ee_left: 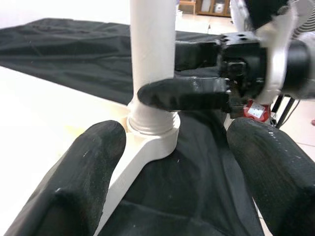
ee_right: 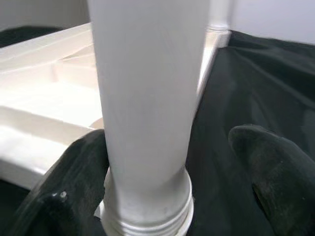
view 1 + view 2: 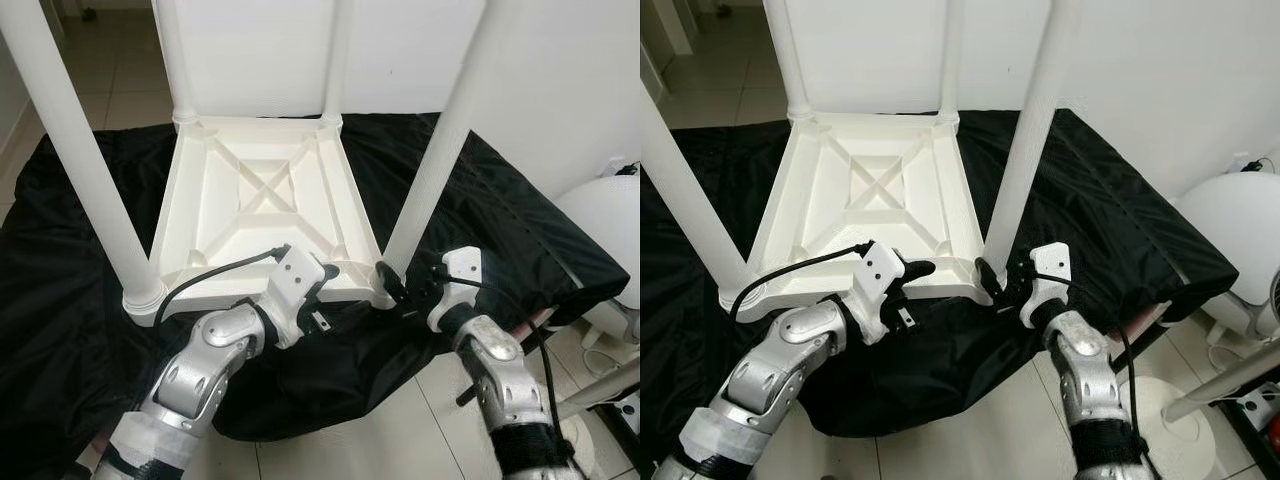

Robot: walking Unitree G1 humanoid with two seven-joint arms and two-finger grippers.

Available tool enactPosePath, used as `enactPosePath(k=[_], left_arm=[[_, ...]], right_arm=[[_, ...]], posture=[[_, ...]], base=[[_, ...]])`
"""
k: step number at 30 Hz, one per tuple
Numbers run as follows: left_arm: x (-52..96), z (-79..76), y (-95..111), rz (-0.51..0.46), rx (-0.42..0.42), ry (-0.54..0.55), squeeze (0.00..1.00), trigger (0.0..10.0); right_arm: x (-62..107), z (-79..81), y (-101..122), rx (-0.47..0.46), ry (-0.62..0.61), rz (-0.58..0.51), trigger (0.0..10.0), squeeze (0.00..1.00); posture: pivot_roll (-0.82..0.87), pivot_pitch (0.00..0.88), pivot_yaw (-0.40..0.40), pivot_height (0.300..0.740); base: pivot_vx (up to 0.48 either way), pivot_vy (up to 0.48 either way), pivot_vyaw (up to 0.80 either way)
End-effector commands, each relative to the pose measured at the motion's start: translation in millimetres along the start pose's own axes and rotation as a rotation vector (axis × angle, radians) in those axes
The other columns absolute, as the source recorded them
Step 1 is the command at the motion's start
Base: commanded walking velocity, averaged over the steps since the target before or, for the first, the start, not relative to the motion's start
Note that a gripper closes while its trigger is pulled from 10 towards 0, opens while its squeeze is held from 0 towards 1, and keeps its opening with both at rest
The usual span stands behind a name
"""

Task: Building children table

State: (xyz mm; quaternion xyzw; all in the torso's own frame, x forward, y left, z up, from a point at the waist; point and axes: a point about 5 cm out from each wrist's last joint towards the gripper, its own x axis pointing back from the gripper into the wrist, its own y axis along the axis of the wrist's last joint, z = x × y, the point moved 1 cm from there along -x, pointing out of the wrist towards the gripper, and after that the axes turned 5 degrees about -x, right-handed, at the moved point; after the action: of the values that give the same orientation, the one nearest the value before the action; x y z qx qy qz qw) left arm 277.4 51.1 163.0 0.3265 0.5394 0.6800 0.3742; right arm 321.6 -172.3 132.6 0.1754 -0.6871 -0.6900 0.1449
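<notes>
The white plastic children's table [image 3: 265,200] lies upside down on a black cloth [image 3: 70,300], with its legs standing up. My right gripper [image 3: 398,290] is at the foot of the near right leg [image 3: 440,150]. It is open, and the leg [image 2: 147,98] stands between its fingers. One finger [image 2: 78,182] rests against the leg; the other [image 2: 275,167] stands apart from it. My left gripper [image 3: 327,295] is open at the table's near edge, just left of that corner socket [image 1: 152,132]. Its two fingers [image 1: 93,167] straddle the rim.
The near left leg [image 3: 80,150] rises close by my left arm. A white rounded appliance [image 3: 600,230] and a stand with a round base [image 3: 1170,410] are at the right, on the tiled floor [image 3: 350,430]. A white wall lies behind the table.
</notes>
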Motion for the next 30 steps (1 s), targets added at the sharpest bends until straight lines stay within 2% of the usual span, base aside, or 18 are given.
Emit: enactPosePath(k=[1, 4, 9, 14, 15, 16, 18, 29, 30], left_arm=[[-1.3, -1.1, -2.2, 0.012, -0.004, -0.019, 0.0, 10.0], [-1.2, -1.0, -2.0, 0.011, -0.005, -0.019, 0.0, 10.0], [-0.7, -1.2, -1.1, 0.008, -0.005, -0.012, 0.0, 10.0], [-0.6, -1.1, -1.1, 0.009, -0.006, -0.01, 0.0, 10.0], [-0.6, -0.9, -1.0, 0.009, -0.006, -0.008, 0.0, 10.0], [-0.4, -0.8, -0.9, 0.009, -0.006, -0.005, 0.0, 10.0], [-0.2, -0.4, -0.9, 0.009, -0.005, -0.002, 0.0, 10.0], [2.0, 0.5, -1.1, 0.011, -0.003, 0.012, 0.0, 10.0], [2.1, 0.2, -1.1, 0.01, 0.0, 0.014, 0.0, 10.0]], right_arm=[[0.2, -5.4, -4.1, 0.004, 0.022, 0.023, 10.0, 0.0], [-3.4, -6.0, -2.9, 0.012, 0.056, 0.027, 10.0, 0.0], [-21.4, -3.7, -2.3, 0.056, 0.167, 0.057, 10.0, 0.0], [-26.3, -2.6, -4.8, 0.056, 0.198, 0.076, 10.0, 0.0], [-29.1, -1.3, -6.5, 0.058, 0.219, 0.09, 4.9, 0.0], [-31.5, -0.4, -8.3, 0.059, 0.233, 0.106, 3.0, 0.0], [-34.0, 0.7, -10.6, 0.061, 0.255, 0.126, 0.0, 0.0], [-32.7, -2.2, -15.8, 0.058, 0.273, 0.155, 0.0, 0.0], [-32.5, -4.0, -15.9, 0.06, 0.258, 0.153, 5.3, 0.0]], posture=[[-0.04, 0.0, -0.043, 0.74], [-0.04, 0.0, -0.044, 0.74], [-0.03, 0.0, -0.048, 0.74], [-0.03, 0.0, -0.049, 0.74], [-0.03, 0.0, -0.049, 0.74], [-0.02, 0.0, -0.05, 0.74], [-0.02, 0.0, -0.05, 0.74], [-0.01, 0.0, -0.063, 0.74], [-0.01, 0.0, -0.064, 0.74]], base=[[0.0, 0.0, 0.0], [0.0, 0.0, 0.0], [0.0, 0.0, 0.0], [0.0, 0.0, 0.0], [0.0, 0.0, 0.0], [0.0, 0.0, 0.0], [0.0, 0.0, 0.0], [0.0, 0.0, 0.0], [0.0, 0.0, 0.0]])
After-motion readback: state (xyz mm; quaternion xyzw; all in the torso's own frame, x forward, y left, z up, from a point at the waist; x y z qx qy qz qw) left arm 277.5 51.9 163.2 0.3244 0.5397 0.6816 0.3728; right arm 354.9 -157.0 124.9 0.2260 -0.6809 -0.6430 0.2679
